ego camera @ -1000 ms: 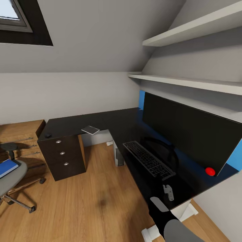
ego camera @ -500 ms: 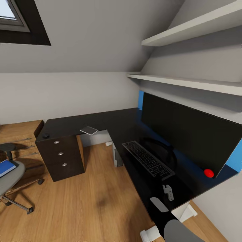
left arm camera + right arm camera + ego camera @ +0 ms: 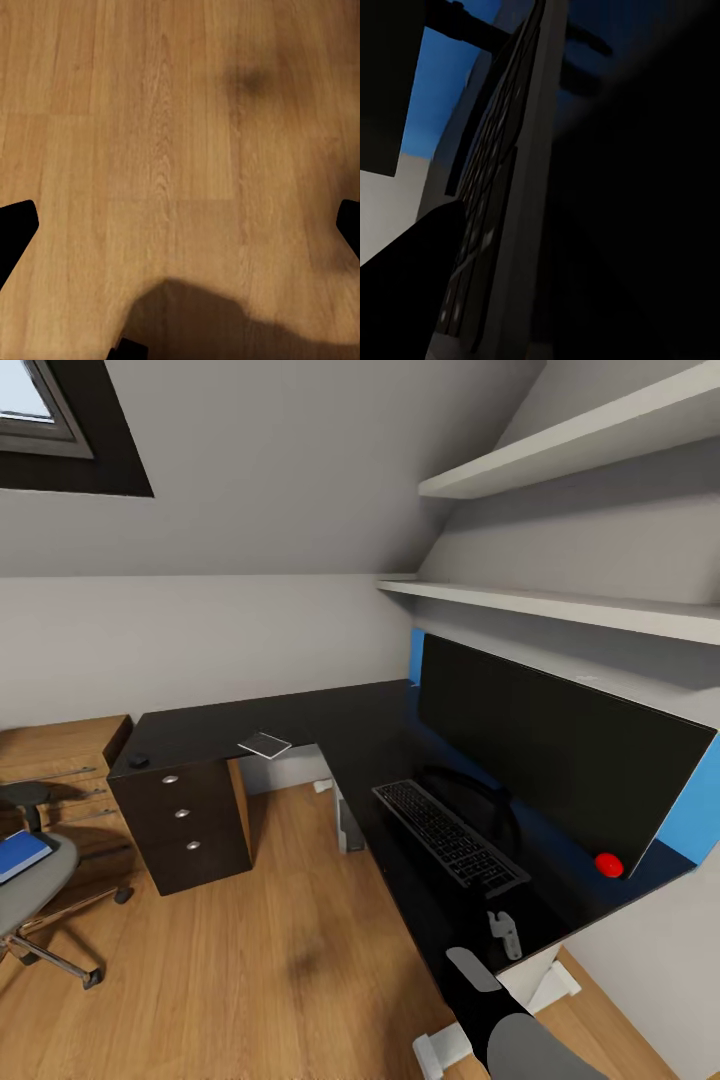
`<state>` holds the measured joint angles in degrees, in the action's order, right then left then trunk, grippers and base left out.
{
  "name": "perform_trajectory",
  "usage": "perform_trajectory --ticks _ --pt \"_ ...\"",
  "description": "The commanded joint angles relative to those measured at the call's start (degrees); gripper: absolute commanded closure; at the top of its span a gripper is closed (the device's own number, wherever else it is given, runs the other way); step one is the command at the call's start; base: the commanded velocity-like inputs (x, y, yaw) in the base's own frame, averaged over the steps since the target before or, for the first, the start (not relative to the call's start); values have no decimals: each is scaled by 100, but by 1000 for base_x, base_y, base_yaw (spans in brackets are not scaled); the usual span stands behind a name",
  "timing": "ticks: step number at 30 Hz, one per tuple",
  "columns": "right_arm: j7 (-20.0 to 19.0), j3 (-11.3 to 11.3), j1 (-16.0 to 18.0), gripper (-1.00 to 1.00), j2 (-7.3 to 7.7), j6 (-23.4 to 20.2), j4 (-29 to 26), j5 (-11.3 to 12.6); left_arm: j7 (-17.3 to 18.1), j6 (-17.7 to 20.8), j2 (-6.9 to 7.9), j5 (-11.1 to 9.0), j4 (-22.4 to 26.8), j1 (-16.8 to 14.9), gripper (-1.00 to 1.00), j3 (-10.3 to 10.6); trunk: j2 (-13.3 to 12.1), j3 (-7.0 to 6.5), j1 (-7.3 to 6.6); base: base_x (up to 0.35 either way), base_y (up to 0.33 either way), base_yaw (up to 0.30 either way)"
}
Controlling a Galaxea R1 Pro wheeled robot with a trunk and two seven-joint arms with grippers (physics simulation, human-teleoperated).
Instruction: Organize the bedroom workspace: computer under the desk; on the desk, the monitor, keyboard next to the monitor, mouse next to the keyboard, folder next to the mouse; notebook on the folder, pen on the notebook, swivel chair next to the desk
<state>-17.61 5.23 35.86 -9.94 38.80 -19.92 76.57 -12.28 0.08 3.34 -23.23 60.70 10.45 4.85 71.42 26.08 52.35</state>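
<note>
The folder [image 3: 20,854] lies on the chair [image 3: 30,880] at far left. The mouse [image 3: 139,761] and notebook [image 3: 264,745] sit on the desk [image 3: 330,725]. The keyboard [image 3: 449,834] lies lengthwise just ahead of the right gripper [image 3: 505,934], the nearer one; I cannot tell its state. The left gripper's [image 3: 180,225] fingers are spread apart.

A red ball [image 3: 608,864] lies below two white shelves [image 3: 560,605]

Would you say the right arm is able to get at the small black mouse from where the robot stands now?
Probably not: the right gripper hovers beside the keyboard, while the small black mouse sits on the black desk's far corner above the drawers.
</note>
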Motion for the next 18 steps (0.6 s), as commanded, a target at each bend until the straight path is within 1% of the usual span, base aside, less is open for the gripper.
perform_trajectory --ticks 1,8,10,14,18 --pt "231 108 0 100 -6 -28 15 278 -45 1 8 -49 12 1 -100 25 3 6 1 0 0 0" --pt "231 110 0 100 -6 -5 14 279 -38 1 8 -46 12 1 -100 25 3 6 1 0 9 0" --pt "231 110 0 100 -6 -5 14 279 -38 -2 8 -44 12 1 -100 25 3 6 1 0 134 0" --pt "231 110 0 100 -6 -4 14 279 -37 -4 8 -42 12 1 -100 25 3 6 1 0 225 0" --pt "233 110 0 100 -6 -6 14 279 -37 -1 8 -42 12 1 -100 25 3 6 1 0 66 0"
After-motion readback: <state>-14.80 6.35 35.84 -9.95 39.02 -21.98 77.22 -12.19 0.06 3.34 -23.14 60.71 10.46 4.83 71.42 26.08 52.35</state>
